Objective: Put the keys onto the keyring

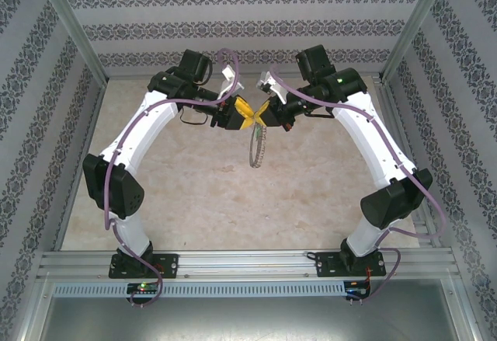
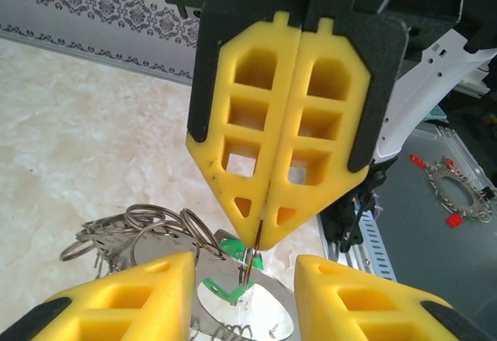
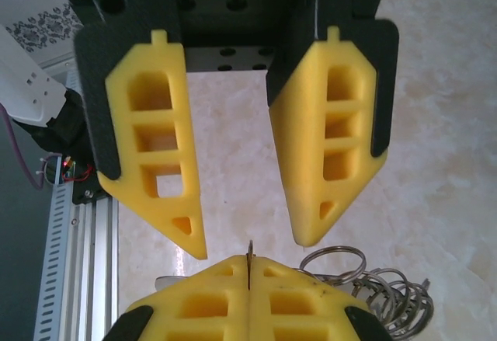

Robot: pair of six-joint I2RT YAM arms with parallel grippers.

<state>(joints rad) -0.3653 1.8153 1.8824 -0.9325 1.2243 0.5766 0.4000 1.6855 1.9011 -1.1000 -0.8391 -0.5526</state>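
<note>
Right hand [image 2: 260, 241] is clenched on the keyring [image 1: 254, 151] so it dangles over the desk [image 1: 194, 201]. Left hand [image 3: 250, 245] sits released, probably lining up the green key [image 2: 230, 248].

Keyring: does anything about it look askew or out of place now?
Yes. The keyring hangs in the air from the shut right claw, pinched by one thin wire only. Its loops bunch to one side, and the green key sits tight against the claw tip. The left claw is open opposite.
</note>
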